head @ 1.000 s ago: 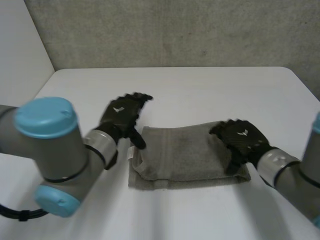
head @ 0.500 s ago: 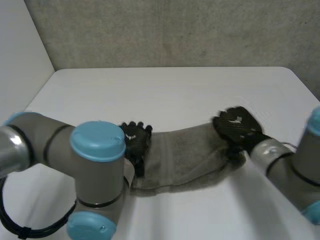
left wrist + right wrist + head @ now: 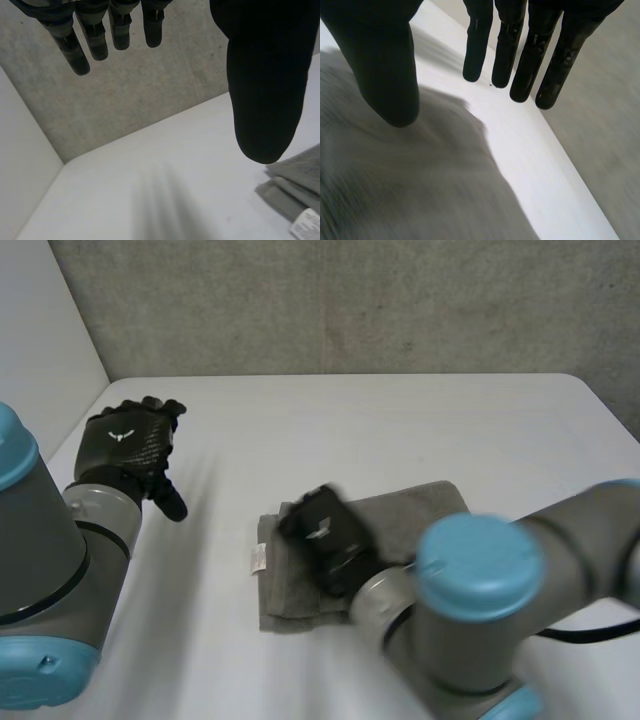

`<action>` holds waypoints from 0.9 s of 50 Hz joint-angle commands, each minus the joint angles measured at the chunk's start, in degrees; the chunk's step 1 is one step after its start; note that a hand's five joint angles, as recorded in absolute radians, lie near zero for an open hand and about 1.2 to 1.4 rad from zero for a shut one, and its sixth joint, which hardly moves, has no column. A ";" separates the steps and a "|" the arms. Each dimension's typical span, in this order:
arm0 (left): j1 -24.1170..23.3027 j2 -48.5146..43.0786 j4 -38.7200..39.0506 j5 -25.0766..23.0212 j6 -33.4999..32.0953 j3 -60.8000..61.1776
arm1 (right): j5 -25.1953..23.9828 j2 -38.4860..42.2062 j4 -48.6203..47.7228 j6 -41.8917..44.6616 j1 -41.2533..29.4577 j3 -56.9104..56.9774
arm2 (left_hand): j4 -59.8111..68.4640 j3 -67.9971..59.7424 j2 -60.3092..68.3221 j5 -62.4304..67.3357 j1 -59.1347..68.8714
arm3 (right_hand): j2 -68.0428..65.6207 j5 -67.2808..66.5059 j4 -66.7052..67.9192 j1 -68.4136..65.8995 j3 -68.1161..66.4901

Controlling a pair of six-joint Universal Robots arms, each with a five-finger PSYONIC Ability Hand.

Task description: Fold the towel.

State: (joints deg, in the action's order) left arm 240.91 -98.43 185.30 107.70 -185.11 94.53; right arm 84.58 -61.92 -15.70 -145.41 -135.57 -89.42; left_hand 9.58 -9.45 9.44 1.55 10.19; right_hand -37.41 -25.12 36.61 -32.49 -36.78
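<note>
Grey towel (image 3: 420,512) lies mid-surface, folded into a thick oblong. Over its label end sits the right hand (image 3: 325,532), fingers (image 3: 512,55) straight and spread from the thumb, nothing gripped; contact with the cloth not clear. Well apart, the left hand (image 3: 128,440) is raised over the surface (image 3: 400,420), fingers straight, empty.

Risk, my judgement: a flat hand moving across the top layer could drag it and skew the fold. Edges beside the label (image 3: 257,560) look stepped.

Material: soft terry, matte, limp, layered edges. Surface is smooth and white, probably low friction, so the whole stack may slide.
</note>
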 commanded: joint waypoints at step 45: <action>1.23 -0.71 1.12 -8.12 14.86 5.31 | -22.70 -11.03 -2.94 -8.66 41.61 -27.39 | 0.80 -0.93 0.94 -1.17 0.19 | -11.70 -13.99 12.50 -16.62 -12.33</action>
State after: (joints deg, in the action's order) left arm 242.14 -98.86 185.88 99.58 -170.25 99.43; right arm 61.38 -74.48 -17.06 -155.67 -94.01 -116.81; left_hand 9.59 -9.46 9.44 1.55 10.20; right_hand -38.42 -26.86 38.58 -33.05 -38.66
